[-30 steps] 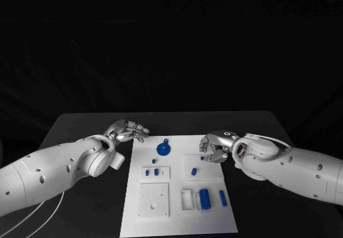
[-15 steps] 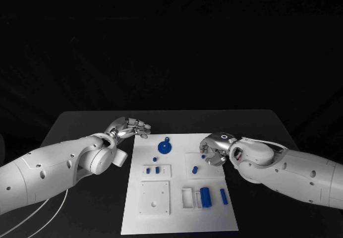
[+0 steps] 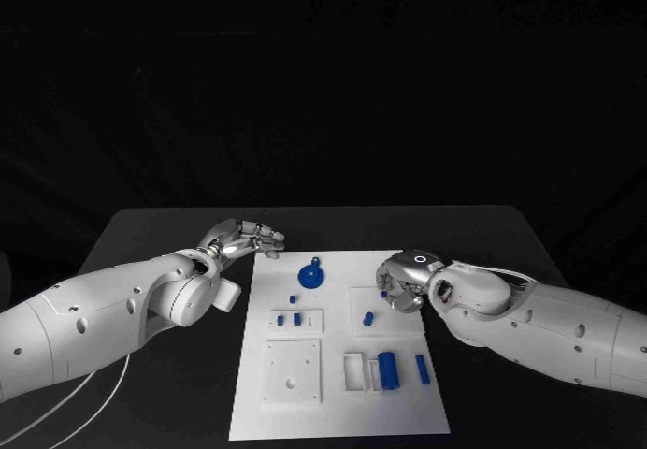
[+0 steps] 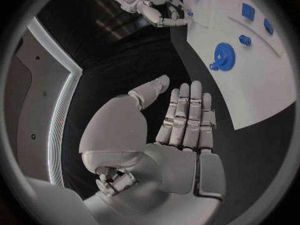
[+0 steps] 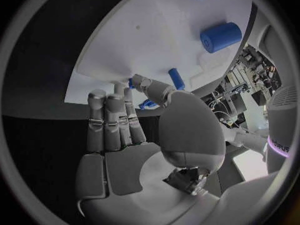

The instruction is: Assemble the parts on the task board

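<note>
Silver fingers of the left hand (image 3: 243, 238) lie straight and side by side, thumb set apart, holding nothing; it hovers over the black table (image 3: 149, 243) just off the white board (image 3: 344, 393) at its ten o'clock corner. The right hand (image 3: 402, 279) is at the board's two o'clock edge, fingers loosely curled with a small blue peg (image 5: 177, 78) just beside the thumb tip; I cannot tell whether it is pinched. A blue gear (image 3: 310, 276) lies near twelve o'clock on the board. Toward five o'clock a blue cylinder (image 3: 387, 371) sits with a blue bar (image 3: 421, 371) just beside it.
</note>
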